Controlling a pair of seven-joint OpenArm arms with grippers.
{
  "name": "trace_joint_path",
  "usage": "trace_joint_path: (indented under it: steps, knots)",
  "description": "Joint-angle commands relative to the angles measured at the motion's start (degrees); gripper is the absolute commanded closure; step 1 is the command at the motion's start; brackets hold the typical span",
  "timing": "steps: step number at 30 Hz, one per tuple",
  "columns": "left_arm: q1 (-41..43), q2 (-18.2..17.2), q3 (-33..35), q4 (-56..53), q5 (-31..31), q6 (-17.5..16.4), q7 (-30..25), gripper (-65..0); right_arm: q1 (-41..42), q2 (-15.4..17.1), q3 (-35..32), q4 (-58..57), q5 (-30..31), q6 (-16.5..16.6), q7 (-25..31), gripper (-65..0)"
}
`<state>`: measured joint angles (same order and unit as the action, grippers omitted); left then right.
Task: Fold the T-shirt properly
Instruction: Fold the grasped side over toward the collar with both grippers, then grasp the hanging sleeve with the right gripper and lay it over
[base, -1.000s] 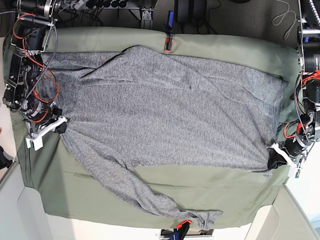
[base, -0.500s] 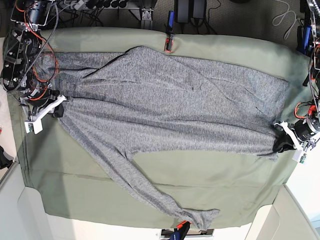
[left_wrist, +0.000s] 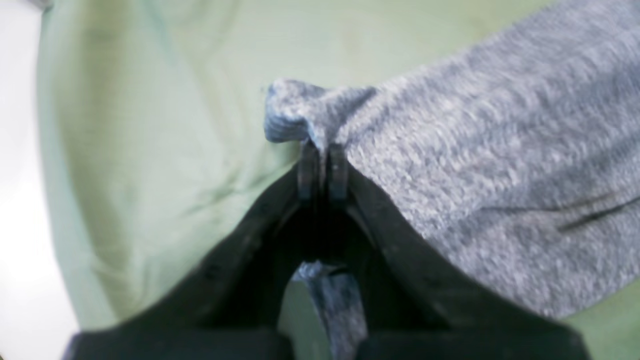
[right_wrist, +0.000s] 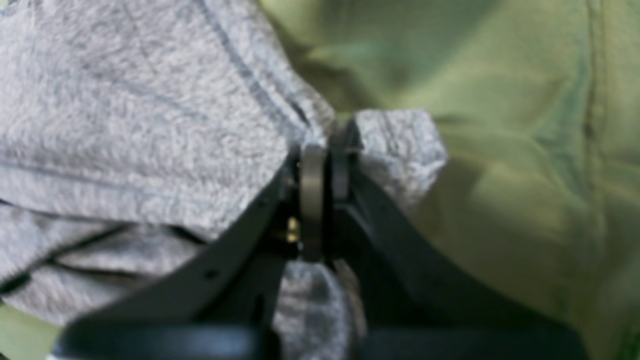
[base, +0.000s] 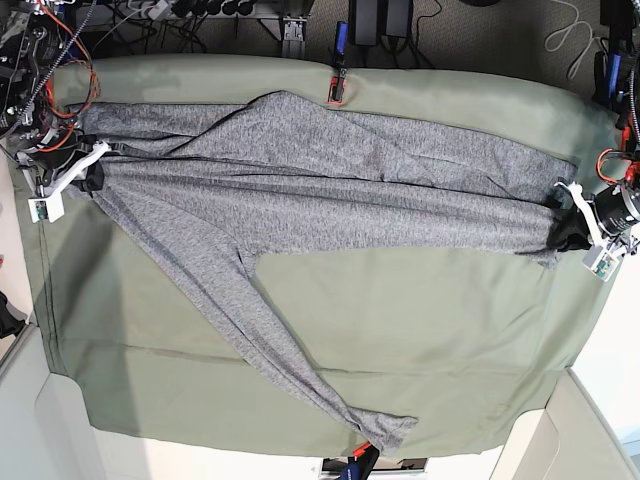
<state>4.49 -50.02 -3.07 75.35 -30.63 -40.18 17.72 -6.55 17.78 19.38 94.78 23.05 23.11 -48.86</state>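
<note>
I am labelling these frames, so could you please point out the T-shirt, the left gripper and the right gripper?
T-shirt (base: 330, 190): base view, middle of the body.
Left gripper (left_wrist: 323, 165): left wrist view, between the fingertips pinching fabric.
Right gripper (right_wrist: 325, 172): right wrist view, between the fingertips pinching fabric.

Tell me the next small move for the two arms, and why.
Probably carry the held edge on across to the far edge, then lower it. Both the left pincer and right pincer are shut on the T-shirt, only partly folded over, one sleeve trailing.
</note>
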Motion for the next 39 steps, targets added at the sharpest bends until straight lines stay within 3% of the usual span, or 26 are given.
trace_joint_path:
  steps: [1,5,7,10,12,17,22,29,35,39]
  knots:
    - [-0.07,-1.6,-0.81,0.74,-0.2,0.18,-0.94,0.0,-0.24,1.62,0.55,1.01,0.35,-0.13,0.85,0.0]
    - [1.31,-0.39,-0.81,0.66,0.59,0.18,-0.9,-0.9,-1.77,2.16,0.55,0.94,3.06,-0.17,0.85,0.0]
    - [1.27,0.48,-0.81,0.66,1.4,0.18,-0.92,-10.3,-1.73,2.03,0.55,0.72,3.89,-0.15,0.85,0.0]
    - [1.25,1.31,-0.81,0.66,1.29,0.18,-0.94,-20.9,-1.73,2.03,0.55,0.72,4.42,-0.17,0.85,-24.8]
    - [1.25,1.44,-0.81,0.66,1.33,0.18,-0.92,-22.0,-1.68,2.08,0.55,0.74,4.42,-0.2,1.14,-34.5]
    - [1.22,1.42,-1.51,0.72,1.27,0.18,-0.76,-22.0,-1.05,2.03,0.55,2.05,5.7,-0.35,5.38,-35.0]
    - [1.22,1.4,-4.79,0.81,0.37,0.18,-0.72,-22.0,3.37,1.46,0.55,2.93,5.92,-0.35,5.57,-35.0]
    - [1.22,0.63,-6.27,0.85,-4.61,0.18,0.87,-22.0,13.16,-3.1,-0.5,1.84,6.38,-0.37,5.64,-35.0]
    - [1.25,0.63,-6.27,0.9,-7.96,0.18,4.02,-22.0,21.46,-8.0,-7.15,-8.9,-1.25,-0.66,11.3,-35.0]
    - [1.25,0.66,-6.27,0.9,-7.98,0.18,4.0,-22.0,27.45,-10.8,-10.86,-21.09,-6.05,-2.84,14.6,-35.0]
